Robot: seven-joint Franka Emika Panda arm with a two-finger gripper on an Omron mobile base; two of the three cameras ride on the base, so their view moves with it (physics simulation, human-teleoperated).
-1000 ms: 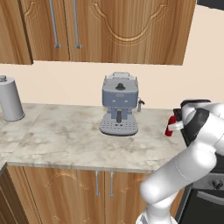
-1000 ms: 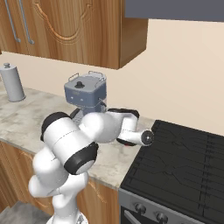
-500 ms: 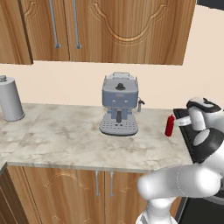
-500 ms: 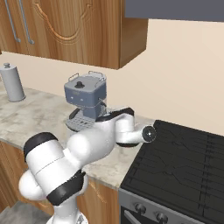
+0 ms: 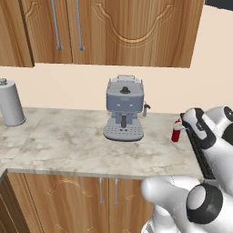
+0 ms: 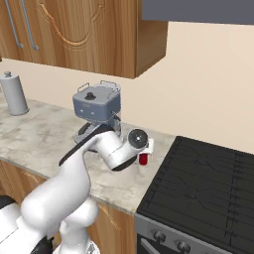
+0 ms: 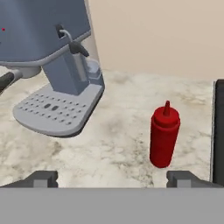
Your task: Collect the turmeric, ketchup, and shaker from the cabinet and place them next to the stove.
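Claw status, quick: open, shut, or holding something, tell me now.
Claw: open, holding nothing; the ketchup stands free on the counter ahead of it, beside the stove.

A grey-blue coffee machine stands on the marble worktop against the wall. Far along it stands a grey canister, perhaps a paper-towel roll.

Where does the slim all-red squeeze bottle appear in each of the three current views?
Left base view: slim red squeeze bottle at right, on the counter.
Right base view: bottle at centre, partly behind the arm.
Hand view: bottle right of centre, upright.
Shared landmark: grey-blue coffee machine.
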